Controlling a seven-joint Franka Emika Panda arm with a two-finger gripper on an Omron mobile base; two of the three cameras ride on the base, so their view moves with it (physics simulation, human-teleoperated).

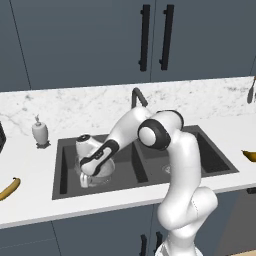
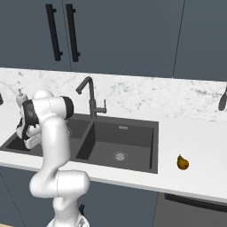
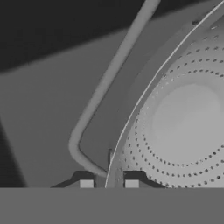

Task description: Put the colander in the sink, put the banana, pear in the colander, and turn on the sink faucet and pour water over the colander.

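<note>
- Hand view, looking down along the gripper (image 3: 109, 183): its two dark tips sit a little apart with the thin rim of the colander (image 3: 183, 127) between them, so the jaws are parted around that rim.
- The colander's pale, perforated bowl lies to one side of the tips; the dark floor and wall of the sink (image 3: 57, 118) lie on the other.
- Left base view: the white arm bends down from the front of the counter into the left basin of the sink (image 1: 65, 172), and the colander (image 1: 97, 177) sits low in that basin under the hand.
- A banana (image 1: 10, 188) lies on the counter near its left edge, well apart from the sink; another yellow fruit tip shows at the right edge.
- Right base view: the pear (image 2: 182, 162) rests on the counter just right of the sink, near the front edge.
- The faucet (image 2: 90, 98) stands behind the divider; no water can be seen running.
- Judged step: placing the colander, nearly finished.
- The next move likely calls for lifting clear, then fetching a fruit.
</note>
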